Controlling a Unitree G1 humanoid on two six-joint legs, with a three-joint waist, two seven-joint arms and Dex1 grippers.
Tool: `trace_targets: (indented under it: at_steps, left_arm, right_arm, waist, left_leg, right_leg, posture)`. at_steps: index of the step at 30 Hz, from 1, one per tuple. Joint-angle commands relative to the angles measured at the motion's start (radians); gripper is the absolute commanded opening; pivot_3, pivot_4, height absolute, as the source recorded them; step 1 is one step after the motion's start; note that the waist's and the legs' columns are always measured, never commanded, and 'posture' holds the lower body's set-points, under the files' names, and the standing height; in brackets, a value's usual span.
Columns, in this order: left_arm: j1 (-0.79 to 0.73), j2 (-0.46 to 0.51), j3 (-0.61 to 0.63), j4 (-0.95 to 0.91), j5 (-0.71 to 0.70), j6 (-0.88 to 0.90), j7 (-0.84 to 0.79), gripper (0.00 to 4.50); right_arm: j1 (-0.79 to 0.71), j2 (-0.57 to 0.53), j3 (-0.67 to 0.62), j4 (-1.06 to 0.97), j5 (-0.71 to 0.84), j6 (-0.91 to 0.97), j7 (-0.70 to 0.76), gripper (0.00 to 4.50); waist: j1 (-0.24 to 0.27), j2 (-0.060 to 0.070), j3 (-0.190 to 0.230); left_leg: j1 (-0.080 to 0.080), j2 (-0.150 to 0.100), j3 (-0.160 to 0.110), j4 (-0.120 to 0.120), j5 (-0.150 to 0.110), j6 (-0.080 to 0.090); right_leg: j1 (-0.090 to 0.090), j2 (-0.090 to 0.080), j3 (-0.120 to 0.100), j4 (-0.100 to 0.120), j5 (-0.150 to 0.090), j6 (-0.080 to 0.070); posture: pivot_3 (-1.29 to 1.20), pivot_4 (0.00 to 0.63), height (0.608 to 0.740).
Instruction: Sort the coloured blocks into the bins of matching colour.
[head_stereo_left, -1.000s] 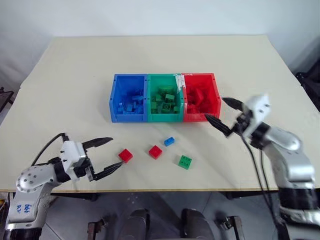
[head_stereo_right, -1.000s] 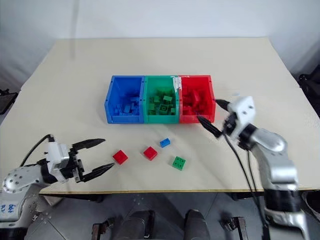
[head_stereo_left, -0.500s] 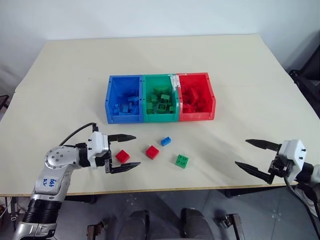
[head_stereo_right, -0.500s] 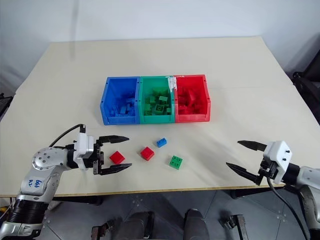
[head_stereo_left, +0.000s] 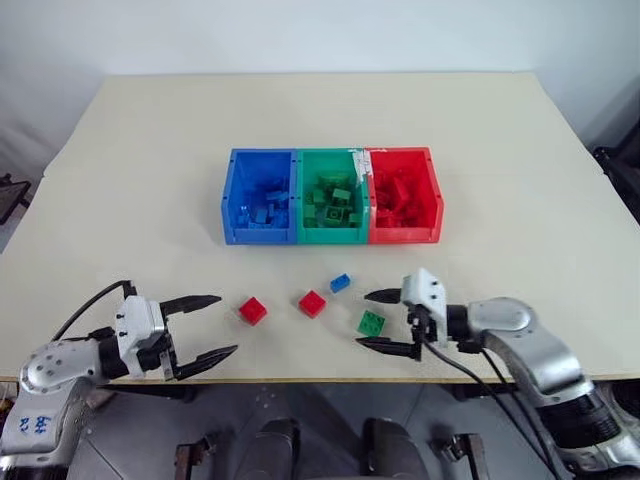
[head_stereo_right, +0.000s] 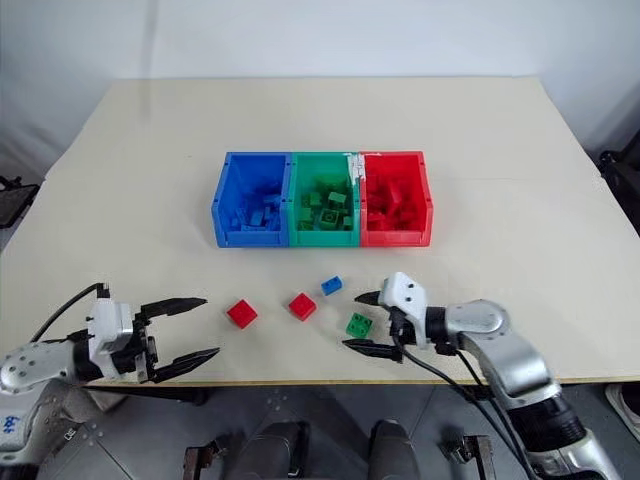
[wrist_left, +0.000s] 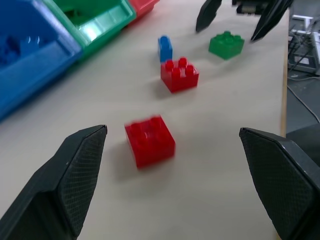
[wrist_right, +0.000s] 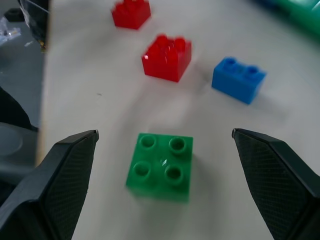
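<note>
Three joined bins stand mid-table: blue (head_stereo_left: 258, 237), green (head_stereo_left: 332, 238) and red (head_stereo_left: 405, 236), each holding bricks of its colour. Loose blocks lie in front of them: a red square (head_stereo_left: 252, 310), a second red square (head_stereo_left: 312, 303), a small blue one (head_stereo_left: 339, 283) and a green square (head_stereo_left: 371, 323). My right gripper (head_stereo_left: 362, 319) is open and level with the table, its fingers either side of the green block (wrist_right: 160, 166) without touching it. My left gripper (head_stereo_left: 225, 324) is open near the front edge, just left of the nearer red block (wrist_left: 149, 140).
The table's front edge (head_stereo_left: 300, 380) runs close under both grippers. Bare tabletop stretches behind and to both sides of the bins. A dark object (head_stereo_left: 622, 160) stands off the table at the far right.
My right gripper swept in from the table's right side to straddle the green block. My left gripper drew back to the left, off the red block it had straddled. The blocks stayed put.
</note>
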Motion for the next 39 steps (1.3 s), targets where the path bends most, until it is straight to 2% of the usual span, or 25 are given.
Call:
trace_targets:
  at_steps: [1,2,9,13,18,22,28,32,36,37,39]
  left_arm:
    - [0.039,0.002,0.035,-0.092,-0.030,0.016,0.027,4.50]
    - [0.044,0.001,0.036,-0.102,-0.031,0.020,0.032,4.50]
    - [0.043,0.000,0.032,-0.126,-0.037,0.036,0.054,4.50]
    - [0.034,-0.014,0.034,-0.124,-0.044,0.044,0.080,4.50]
    - [0.065,-0.068,0.064,-0.141,-0.051,0.043,0.149,4.50]
    - [0.115,-0.109,0.085,-0.143,-0.033,0.020,0.189,4.50]
    - [0.152,-0.129,0.106,-0.163,-0.027,-0.001,0.224,4.50]
    - [0.193,-0.126,0.125,-0.187,-0.040,0.005,0.230,4.50]
    - [0.215,-0.125,0.145,-0.195,-0.048,0.002,0.229,4.50]
    - [0.211,-0.121,0.143,-0.190,-0.047,0.003,0.224,4.50]
    - [0.192,-0.111,0.134,-0.180,-0.048,0.008,0.215,4.50]
  right_arm:
    - [-0.008,0.006,0.010,0.032,-0.062,-0.032,-0.037,4.10]
    - [-0.006,0.005,0.009,0.035,-0.065,-0.038,-0.037,3.90]
    - [0.016,-0.009,-0.009,0.022,-0.060,-0.088,-0.013,1.52]
    - [-0.044,0.047,-0.042,-0.023,0.014,-0.045,-0.032,1.50]
    - [-0.279,0.186,-0.069,0.032,0.059,0.067,-0.141,1.50]
    - [-0.502,0.301,-0.054,0.274,-0.026,0.009,-0.229,1.50]
    - [-0.714,0.381,-0.037,0.648,-0.176,-0.155,-0.329,1.50]
    - [-0.774,0.405,-0.054,0.784,-0.208,-0.242,-0.355,2.84]
    - [-0.773,0.406,-0.074,0.773,-0.187,-0.279,-0.305,4.24]
    - [-0.750,0.394,-0.077,0.734,-0.178,-0.277,-0.281,4.48]
    - [-0.691,0.362,-0.086,0.637,-0.145,-0.276,-0.210,4.48]
  waist:
    - [0.002,0.000,0.000]
    - [0.003,0.000,0.000]
    - [0.005,0.000,0.000]
    - [0.005,0.000,0.000]
    - [-0.024,0.000,0.000]
    - [-0.031,0.000,0.000]
    - [-0.034,0.000,0.000]
    - [-0.046,0.000,0.000]
    - [-0.049,0.000,0.000]
    - [-0.049,0.000,0.000]
    - [-0.048,0.000,0.000]
  left_leg:
    - [0.000,0.000,0.000,0.000,0.000,0.000]
    - [0.000,0.000,0.000,0.000,0.000,0.000]
    - [0.001,0.001,0.001,0.000,0.000,0.000]
    - [0.001,0.001,0.001,0.000,0.000,-0.001]
    - [0.001,0.002,0.001,0.000,0.000,-0.001]
    - [0.001,0.003,0.001,-0.002,0.000,-0.003]
    - [-0.002,0.001,0.001,-0.001,-0.001,-0.003]
    - [-0.002,0.001,0.001,-0.002,-0.001,-0.003]
    - [-0.003,0.002,0.003,-0.003,-0.001,-0.003]
    - [-0.004,0.003,0.004,-0.003,-0.001,-0.003]
    - [-0.004,0.003,0.005,-0.003,-0.001,-0.003]
  right_leg:
    - [0.000,0.000,0.000,-0.001,0.000,0.000]
    - [0.000,0.000,0.000,0.000,0.000,0.000]
    - [0.001,0.001,0.000,0.000,0.000,0.000]
    - [0.001,0.001,0.000,0.000,0.000,0.000]
    - [-0.001,0.002,0.000,0.001,0.000,-0.001]
    - [-0.004,0.002,0.000,0.005,-0.001,-0.003]
    - [-0.006,0.002,0.000,0.009,-0.001,-0.003]
    - [-0.008,0.002,0.000,0.010,-0.001,-0.003]
    - [-0.011,0.002,0.000,0.010,-0.001,-0.003]
    - [-0.012,0.002,0.001,0.011,-0.001,-0.003]
    - [-0.013,0.002,0.001,0.011,-0.001,-0.003]
  posture:
    - [0.00,0.150,0.740]
    - [0.00,0.150,0.740]
    - [0.00,0.150,0.740]
    - [0.00,0.150,0.740]
    - [0.00,0.150,0.740]
    - [0.00,0.150,0.740]
    - [0.00,0.150,0.740]
    - [0.00,0.150,0.740]
    - [0.00,0.150,0.740]
    - [0.00,0.150,0.740]
    - [0.00,0.150,0.740]
